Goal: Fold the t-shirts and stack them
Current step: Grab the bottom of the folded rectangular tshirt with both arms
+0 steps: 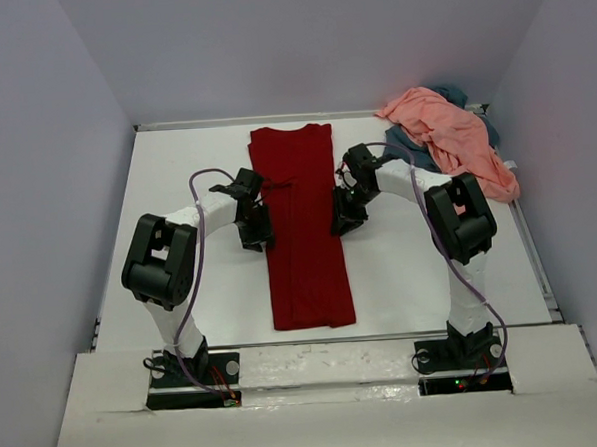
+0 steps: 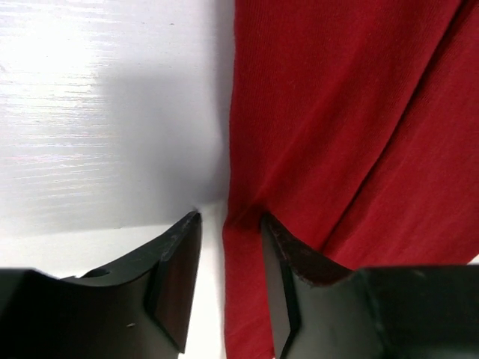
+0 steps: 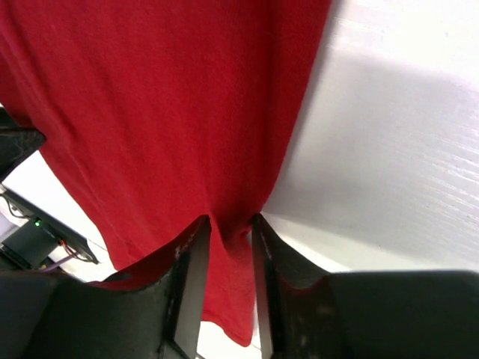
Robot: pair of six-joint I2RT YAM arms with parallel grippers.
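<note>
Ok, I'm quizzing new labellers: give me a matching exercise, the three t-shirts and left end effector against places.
1 dark red t-shirt
2 salmon pink t-shirt
3 blue-grey t-shirt
4 left end effector

a crumpled on top, far right corner
b centre of table, folded into a long strip
c straddling the red shirt's left edge
d mostly under another shirt

Pairs: 1-b, 2-a, 3-d, 4-c

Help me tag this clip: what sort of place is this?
Probably a robotics lab cell: white table boxed in by bare grey walls, left arm and right arm bolted at its near edge.
</note>
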